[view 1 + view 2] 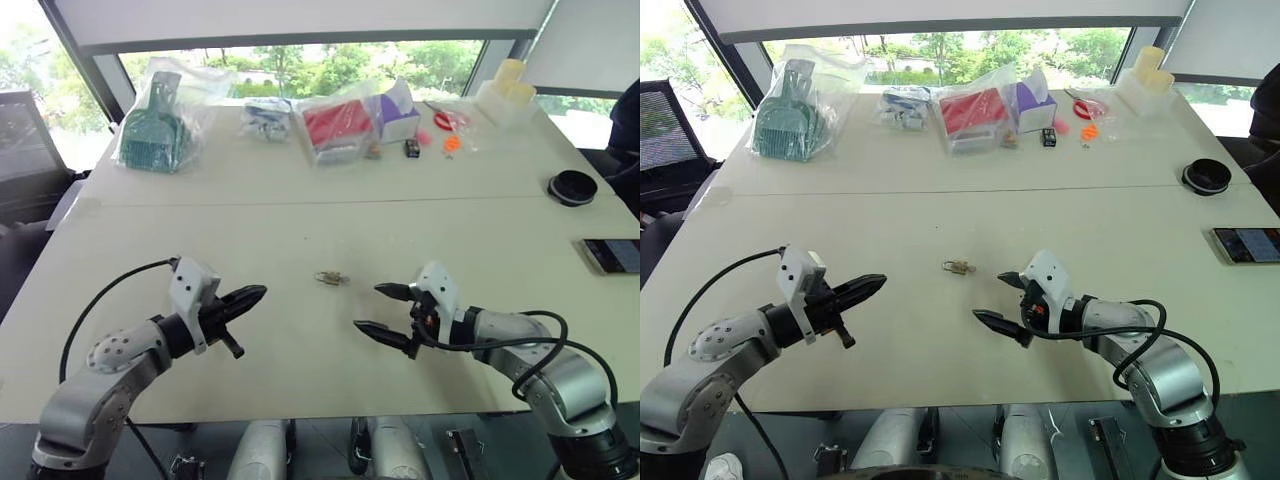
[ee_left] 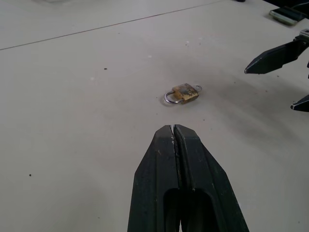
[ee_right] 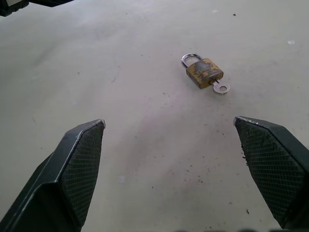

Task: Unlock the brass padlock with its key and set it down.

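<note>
- The small yellow-brass padlock with a thin silvery shackle (image 3: 204,72) lies flat on the pale, matte counter (image 1: 300,230), a small silver key (image 3: 221,88) in its base, with bare surface on every side.
- The left claw (image 1: 252,295), its 2 black fingers pressed together, and the right claw (image 1: 385,310), fingers spread wide, flank the padlock, each apart from it with nothing between.
- Clutter stands well back along the far edge: a green scoop in a clear bag (image 1: 150,125), a red box in a clear bag (image 1: 335,125) and a purple box (image 1: 400,115).
- A round black lid (image 1: 572,187) and a flat dark phone (image 1: 612,255) sit far off by the right edge.
</note>
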### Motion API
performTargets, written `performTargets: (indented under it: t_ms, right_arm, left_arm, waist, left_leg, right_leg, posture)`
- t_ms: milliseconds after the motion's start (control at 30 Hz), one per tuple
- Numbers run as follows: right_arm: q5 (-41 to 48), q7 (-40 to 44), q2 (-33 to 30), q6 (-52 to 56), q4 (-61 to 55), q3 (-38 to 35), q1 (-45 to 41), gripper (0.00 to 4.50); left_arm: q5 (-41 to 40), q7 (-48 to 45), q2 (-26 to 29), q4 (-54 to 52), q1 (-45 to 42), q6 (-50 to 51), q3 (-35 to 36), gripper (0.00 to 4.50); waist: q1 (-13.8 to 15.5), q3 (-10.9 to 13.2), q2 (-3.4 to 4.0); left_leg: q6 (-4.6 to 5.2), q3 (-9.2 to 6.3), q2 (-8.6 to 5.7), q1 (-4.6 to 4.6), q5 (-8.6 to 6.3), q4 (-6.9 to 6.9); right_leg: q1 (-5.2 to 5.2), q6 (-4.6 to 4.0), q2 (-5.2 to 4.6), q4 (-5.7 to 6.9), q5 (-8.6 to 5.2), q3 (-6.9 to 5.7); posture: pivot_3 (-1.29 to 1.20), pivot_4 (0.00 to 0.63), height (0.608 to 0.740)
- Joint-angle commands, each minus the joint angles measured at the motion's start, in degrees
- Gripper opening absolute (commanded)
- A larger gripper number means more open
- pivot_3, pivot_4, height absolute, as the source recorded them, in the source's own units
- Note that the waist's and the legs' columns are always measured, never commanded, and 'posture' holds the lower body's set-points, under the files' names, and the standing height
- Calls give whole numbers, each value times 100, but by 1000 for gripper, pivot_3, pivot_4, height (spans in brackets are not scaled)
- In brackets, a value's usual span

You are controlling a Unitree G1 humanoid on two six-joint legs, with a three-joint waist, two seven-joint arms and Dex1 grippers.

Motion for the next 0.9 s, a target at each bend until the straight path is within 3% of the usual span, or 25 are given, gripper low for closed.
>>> performTargets:
  t_ms: [33,467,900]
  right_arm:
    - [86,-87,121,-57,-91,-39,-119,4430]
    - [-24,61,54,-272,191,0,-195,4430]
    - [-109,-15,36,-320,83,-10,-156,4430]
  left_arm:
    - [65,95,15,-321,67,-80,-39,0]
    - [131,164,137,-349,-59,-42,-83,0]
    - [277,-600,400,569,-292,-508,-159,0]
  waist:
    - [-7,0,0]
    - [1,2,0]
    - [-3,4,3]
  left_leg:
    - [0,0,0,0,0,0]
    - [0,2,1,0,0,0]
    - [0,3,1,0,0,0]
  right_leg:
    - [0,1,0,0,1,0]
    - [-1,-2,1,-1,-1,1]
    - [-2,-2,1,-1,-1,0]
  posture:
    - [0,150,740]
    - [0,150,740]
    - [0,150,740]
